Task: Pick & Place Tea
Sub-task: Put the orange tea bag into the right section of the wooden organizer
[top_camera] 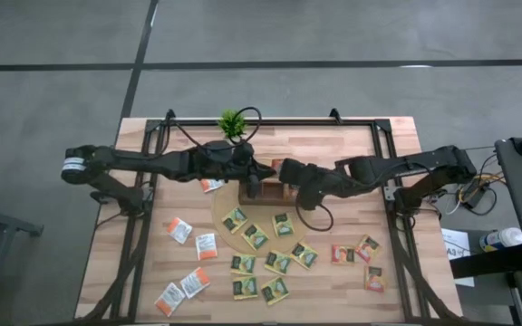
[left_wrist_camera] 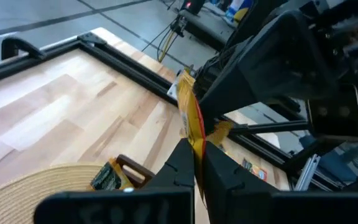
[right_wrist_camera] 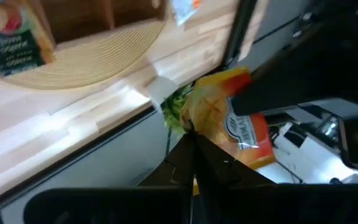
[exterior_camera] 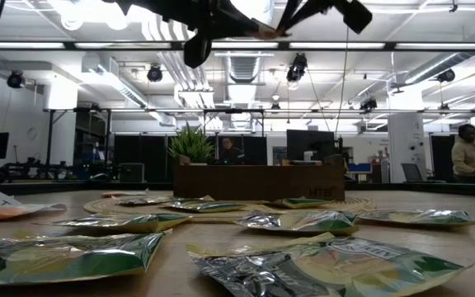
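Meeting above the brown compartment tray, the two claws don't hide each other's tips in the high view, and most of the tray is covered by them. A small green potted plant stands just behind the tray; tea sachets are scattered over the tabletop in front. One red-and-yellow sachet is pinched edge-on between both: the left claw is clamped on it, and the right claw is also closed on it, held in the air.

Bright overhead ceiling lights give even light; near sachets and wrist views look blurred.
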